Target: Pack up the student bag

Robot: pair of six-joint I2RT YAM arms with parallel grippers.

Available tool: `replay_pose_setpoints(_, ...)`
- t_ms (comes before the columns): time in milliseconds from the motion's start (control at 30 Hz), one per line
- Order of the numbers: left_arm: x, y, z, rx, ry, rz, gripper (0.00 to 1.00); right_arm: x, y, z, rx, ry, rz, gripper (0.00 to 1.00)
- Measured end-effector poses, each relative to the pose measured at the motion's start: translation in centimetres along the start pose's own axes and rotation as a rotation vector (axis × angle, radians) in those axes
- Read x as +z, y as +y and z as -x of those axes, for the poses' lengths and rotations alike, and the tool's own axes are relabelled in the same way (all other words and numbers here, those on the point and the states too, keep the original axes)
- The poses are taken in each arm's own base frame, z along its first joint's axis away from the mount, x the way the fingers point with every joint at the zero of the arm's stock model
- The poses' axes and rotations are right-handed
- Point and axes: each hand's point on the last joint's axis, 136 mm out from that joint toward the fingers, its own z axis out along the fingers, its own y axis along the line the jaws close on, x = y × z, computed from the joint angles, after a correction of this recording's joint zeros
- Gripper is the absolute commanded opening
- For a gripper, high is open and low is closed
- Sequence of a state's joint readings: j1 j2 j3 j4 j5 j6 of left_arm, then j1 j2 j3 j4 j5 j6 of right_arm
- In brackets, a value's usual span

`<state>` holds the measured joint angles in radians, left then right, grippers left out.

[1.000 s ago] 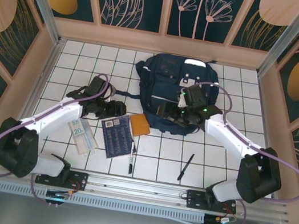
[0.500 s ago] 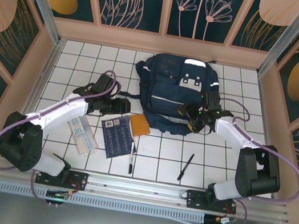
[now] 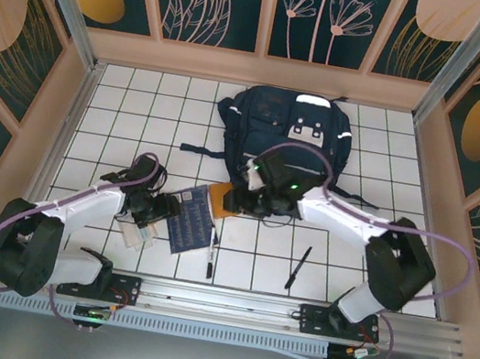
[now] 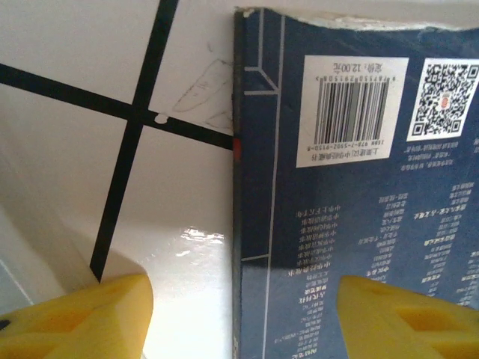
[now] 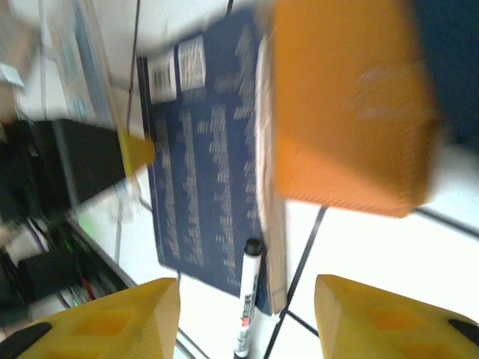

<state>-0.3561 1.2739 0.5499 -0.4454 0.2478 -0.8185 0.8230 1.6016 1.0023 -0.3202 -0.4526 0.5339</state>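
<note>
Bag (image 3: 279, 140): navy, the largest item, lying flat with its front up at the far middle of the table (image 3: 348, 254), its near edge just beyond the loose goods; whether its mouth is unzipped cannot be told. Orange pad (image 3: 223, 202): on the table touching the bag's near edge, its left side overlapping the book; in the right wrist view the pad (image 5: 344, 105) lies directly ahead of the fingers. Right gripper (image 3: 238, 200): over the pad, jaws parted wide with nothing between them, the two yellow fingertips (image 5: 112, 318) apart at the frame's foot. Book (image 3: 188, 219): blue, back cover up, barcode showing, just left of the pad. Marker (image 3: 211, 253): white barrel, black cap, lying along the book's right edge. Left gripper (image 3: 158, 210): low at the book's left side, jaws open and empty, straddling the book's (image 4: 359, 209) spine edge in the left wrist view. Pale pack (image 3: 131, 227): marked 20, flat, just left of the book, partly under the left gripper. Black pen (image 3: 298, 267): alone, well right of the marker. Step in hand, as judged: first pickups, nothing packed yet. Next move calls for the right jaws to drop over the pad's edges and close, and for a way into the bag.
</note>
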Motion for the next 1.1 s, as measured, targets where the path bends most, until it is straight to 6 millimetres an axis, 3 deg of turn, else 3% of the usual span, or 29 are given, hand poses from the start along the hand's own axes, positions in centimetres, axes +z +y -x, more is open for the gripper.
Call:
replay_pose_setpoints(133, 0.1, -0.1, 0.0, -0.010, 0.005, -0.014, 0.62, 3.4, -0.5, -2.8, -0.058, 0.119, -0.032, 0.39)
replay_pose_setpoints(333, 0.5, -0.1, -0.1, -0.018, 0.029, -0.022, 0.63, 5.1, -2.1, -3.1, -0.085, 0.143, -0.097, 0.36)
replay_pose_setpoints(500, 0.5, -0.3, -0.1, -0.012, 0.041, -0.039, 0.63, 6.7, -2.2, -3.3, -0.106, 0.179, -0.107, 0.35)
replay_pose_setpoints(633, 0.4, -0.5, -0.2, 0.008, 0.048, -0.049, 0.63, 6.8, -1.0, -2.0, -0.121, 0.159, -0.091, 0.33)
replay_pose_setpoints(767, 0.5, -0.6, -0.2, 0.022, 0.054, -0.055, 0.63, 6.6, 0.2, -0.8, -0.143, 0.132, -0.072, 0.21)
replay_pose_setpoints(833, 0.5, -0.7, -0.3, 0.025, 0.060, -0.057, 0.63, 6.9, 0.0, -0.7, -0.150, 0.138, -0.075, 0.15)
replay_pose_setpoints(967, 0.6, -1.2, -0.3, 0.027, 0.074, -0.080, 0.64, 8.1, -1.2, -1.3, -0.134, 0.170, -0.097, 0.12)
replay_pose_setpoints(1100, 0.9, -1.6, -0.4, 0.024, 0.102, -0.089, 0.63, 8.1, -1.1, -1.3, -0.131, 0.170, -0.094, 0.08)
